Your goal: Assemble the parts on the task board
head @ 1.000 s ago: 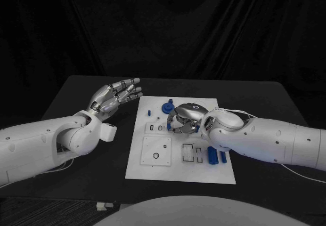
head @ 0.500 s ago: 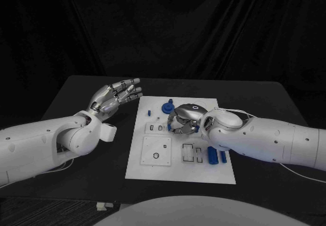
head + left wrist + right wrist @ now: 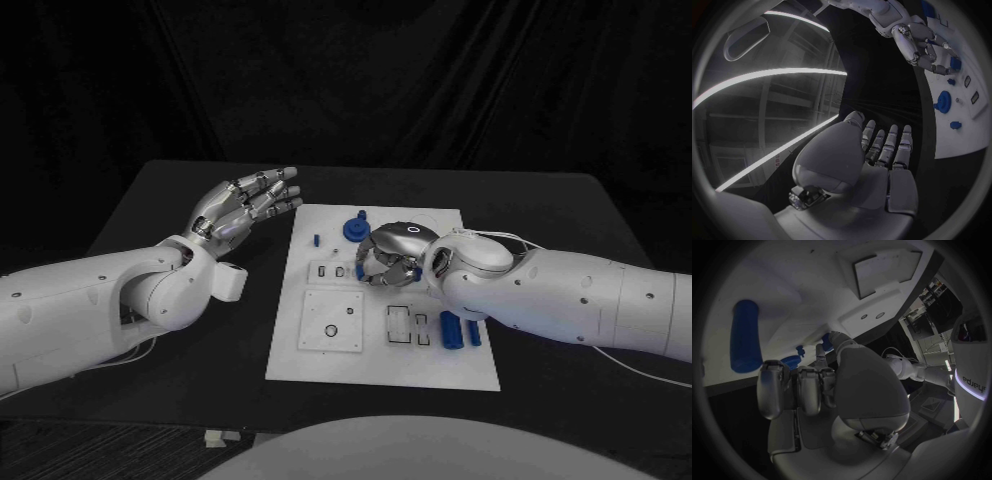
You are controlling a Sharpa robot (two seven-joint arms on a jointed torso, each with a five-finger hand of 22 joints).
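Head view shows the white rectangular task board (image 3: 378,365) lying in the middle of the black table (image 3: 173,190). The silver right hand (image 3: 387,252) hangs over the board's middle, fingers curled downward; whether they pinch anything I cannot tell. A round blue gear-like part (image 3: 353,230) sits just beyond that hand toward the board's far edge. Two blue cylindrical parts (image 3: 459,330) lie near the board's right edge, beside the right forearm. The silver left hand (image 3: 248,203) hovers off the board's left edge, fingers straight and spread, holding nothing.
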